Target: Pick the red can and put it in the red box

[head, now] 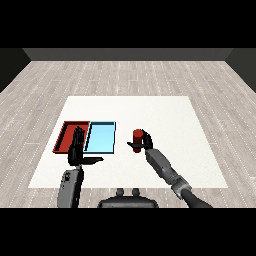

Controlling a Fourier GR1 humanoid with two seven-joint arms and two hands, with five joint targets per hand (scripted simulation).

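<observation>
Fingers of the right hand (144, 142) curl round the small upright red cylindrical can (137, 136), thumb across its lower part, above the white table (165, 115). Just to that hand's left lies the shallow light blue rectangular tray (101, 137), and beyond it the shallow red rectangular tray (67, 131) (the two sit side by side). The left hand (76, 149) is held flat, fingers straight, thumb out, over the red tray's near right corner.

Robot's two forearms: grey, boxy casings w/ darker seams, each ending in a black hand. Left hand (76, 148) has slim black fingers & a thumb; right hand (143, 142) matches, its arm going black nr the elbow.
</observation>
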